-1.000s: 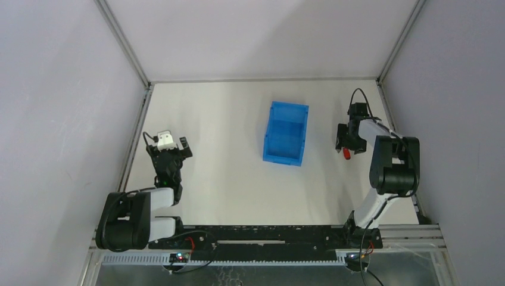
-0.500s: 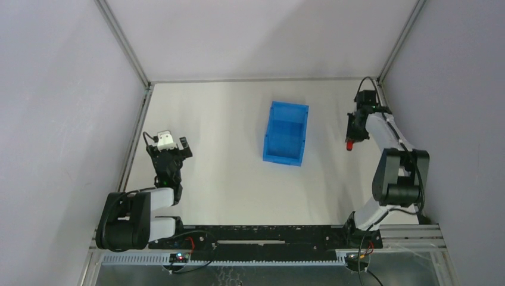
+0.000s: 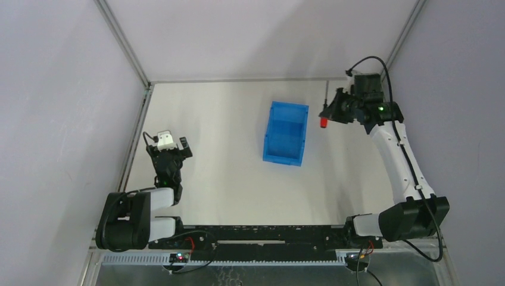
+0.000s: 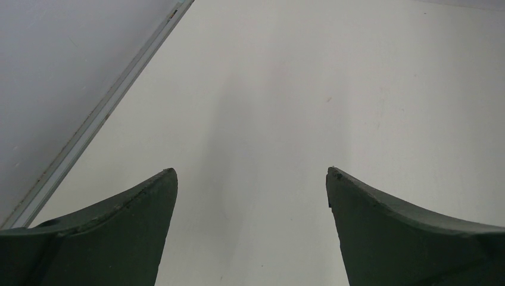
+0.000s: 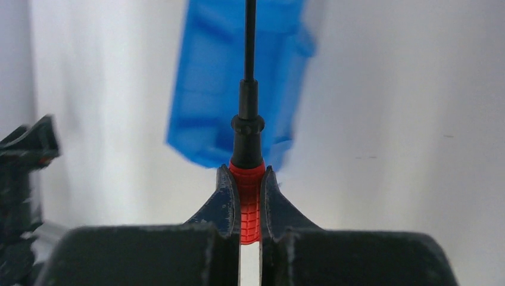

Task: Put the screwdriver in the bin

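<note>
My right gripper (image 3: pixel 332 113) is shut on the screwdriver (image 3: pixel 324 122) and holds it up off the table, just right of the far right corner of the blue bin (image 3: pixel 286 132). In the right wrist view the ribbed red handle (image 5: pixel 248 199) is pinched between the fingers (image 5: pixel 224 199), and the thin black shaft (image 5: pixel 250 42) points away over the blurred bin (image 5: pixel 205 89). The bin stands upright mid-table and looks empty. My left gripper (image 3: pixel 172 145) rests low at the left, open, with nothing between its fingers (image 4: pixel 137 226).
Grey walls with metal corner posts (image 3: pixel 122 42) enclose the white table (image 3: pixel 220 179) on three sides. The right wall (image 3: pixel 452 119) runs close behind the raised right arm. The arms' base rail (image 3: pixel 262 235) lies along the near edge.
The right gripper closed on the screwdriver on the table right of the bin. It then lifted it and swung it up and left toward the bin's far right corner. The left arm stayed still.
</note>
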Motion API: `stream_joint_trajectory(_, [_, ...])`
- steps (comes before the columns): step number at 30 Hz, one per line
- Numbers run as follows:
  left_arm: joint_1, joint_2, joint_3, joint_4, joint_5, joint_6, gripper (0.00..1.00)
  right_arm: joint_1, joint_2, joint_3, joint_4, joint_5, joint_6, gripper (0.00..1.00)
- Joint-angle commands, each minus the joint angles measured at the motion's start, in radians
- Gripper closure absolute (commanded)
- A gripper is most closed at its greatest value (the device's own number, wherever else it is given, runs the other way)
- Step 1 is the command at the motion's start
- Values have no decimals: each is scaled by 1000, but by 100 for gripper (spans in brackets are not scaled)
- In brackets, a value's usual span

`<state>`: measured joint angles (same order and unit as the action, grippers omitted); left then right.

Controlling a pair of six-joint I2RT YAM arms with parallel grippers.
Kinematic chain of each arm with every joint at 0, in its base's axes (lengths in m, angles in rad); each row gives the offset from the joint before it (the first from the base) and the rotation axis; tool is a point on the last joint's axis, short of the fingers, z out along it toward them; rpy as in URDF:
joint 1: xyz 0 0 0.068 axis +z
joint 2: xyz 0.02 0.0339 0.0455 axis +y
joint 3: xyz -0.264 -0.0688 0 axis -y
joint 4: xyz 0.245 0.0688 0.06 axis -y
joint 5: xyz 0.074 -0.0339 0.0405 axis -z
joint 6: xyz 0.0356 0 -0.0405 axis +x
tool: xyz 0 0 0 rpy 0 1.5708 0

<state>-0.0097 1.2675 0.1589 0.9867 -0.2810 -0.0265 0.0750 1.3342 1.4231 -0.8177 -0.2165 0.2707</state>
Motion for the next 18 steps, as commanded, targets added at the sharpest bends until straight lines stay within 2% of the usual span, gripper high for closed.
stream_joint_trajectory(1, [7, -7, 35, 67, 11, 10, 0, 126, 9, 63, 78, -112, 123, 99])
stream_joint_trajectory(6, [7, -7, 36, 67, 11, 10, 0, 269, 74, 95, 139, -11, 160, 98])
stream_joint_trajectory(11, [7, -7, 35, 67, 11, 10, 0, 391, 151, 76, 196, 240, 172, 94])
stream_joint_trajectory(13, [7, -7, 35, 67, 11, 10, 0, 421, 187, 53, 229, 318, 169, 91])
stream_joint_trajectory(18, [7, -7, 35, 67, 11, 10, 0, 447, 316, 24, 275, 399, 145, 84])
